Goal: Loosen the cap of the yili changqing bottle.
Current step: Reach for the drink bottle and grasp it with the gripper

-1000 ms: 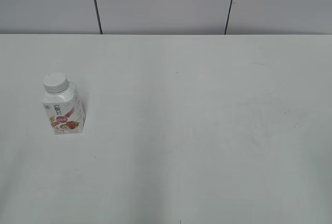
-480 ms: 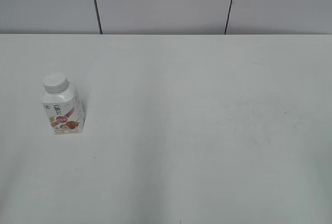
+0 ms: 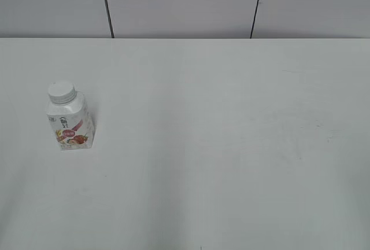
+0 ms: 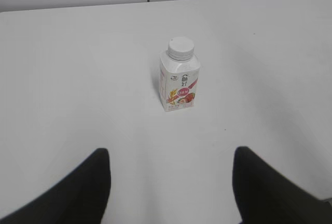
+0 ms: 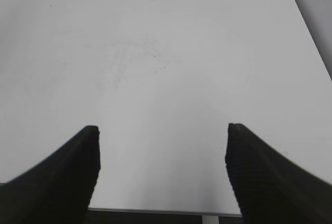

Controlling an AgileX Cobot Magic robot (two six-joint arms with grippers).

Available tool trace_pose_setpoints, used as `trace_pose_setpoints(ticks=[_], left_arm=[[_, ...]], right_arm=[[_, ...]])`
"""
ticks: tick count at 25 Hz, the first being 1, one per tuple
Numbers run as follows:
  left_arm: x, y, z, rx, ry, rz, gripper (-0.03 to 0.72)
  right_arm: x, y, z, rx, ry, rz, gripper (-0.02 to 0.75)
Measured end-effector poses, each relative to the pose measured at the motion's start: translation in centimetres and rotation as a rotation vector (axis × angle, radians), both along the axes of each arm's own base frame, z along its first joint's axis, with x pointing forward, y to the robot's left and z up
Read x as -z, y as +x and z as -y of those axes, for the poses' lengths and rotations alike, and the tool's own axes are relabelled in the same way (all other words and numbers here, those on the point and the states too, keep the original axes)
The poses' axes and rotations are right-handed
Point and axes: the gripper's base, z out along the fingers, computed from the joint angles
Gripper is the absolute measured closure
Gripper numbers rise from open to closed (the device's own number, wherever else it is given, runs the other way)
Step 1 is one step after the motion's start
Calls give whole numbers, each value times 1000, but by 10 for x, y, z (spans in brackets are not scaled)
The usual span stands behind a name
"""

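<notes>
White table (image 3: 231,146) all round, grey panelled wall behind. Left gripper (image 4: 171,182) hangs with its jaws spread wide, nothing between them, touching nothing, and straight ahead of it, well apart, stands the bottle (image 4: 179,86), upright, cap (image 4: 181,47) on top, axis vertical. Right gripper (image 5: 162,169) is just as wide and bare, looking at blank table only. Bottle sits far left in the exterior view, so the left arm looks the nearer one to reach it.
</notes>
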Motion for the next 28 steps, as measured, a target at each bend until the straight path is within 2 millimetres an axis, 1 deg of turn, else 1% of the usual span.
trace_pose_setpoints(ticks=[8, 10, 11, 15, 17, 19, 24, 26, 28], left_arm=[[0, 0, 0, 0, 0, 0, 228], [0, 0, 0, 0, 0, 2, 218], [-1, 0, 0, 0, 0, 6, 204], [-5, 0, 0, -2, -2, 38, 87], [-5, 0, 0, -2, -2, 41, 69], [-9, 0, 0, -1, -8, 70, 75], [-30, 3, -1, -15, -22, 275, 99], [-33, 7, -2, -29, -6, 312, 99], [-32, 15, -3, -36, 0, 319, 101]], right_arm=[[0, 0, 0, 0, 0, 0, 146], [0, 0, 0, 0, 0, 0, 146], [0, 0, 0, 3, -4, 0, 146], [0, 0, 0, 0, 0, 0, 146], [0, 0, 0, 0, 0, 0, 146], [0, 0, 0, 0, 0, 0, 146], [0, 0, 0, 0, 0, 0, 146], [0, 0, 0, 0, 0, 0, 146], [0, 0, 0, 3, -4, 0, 146]])
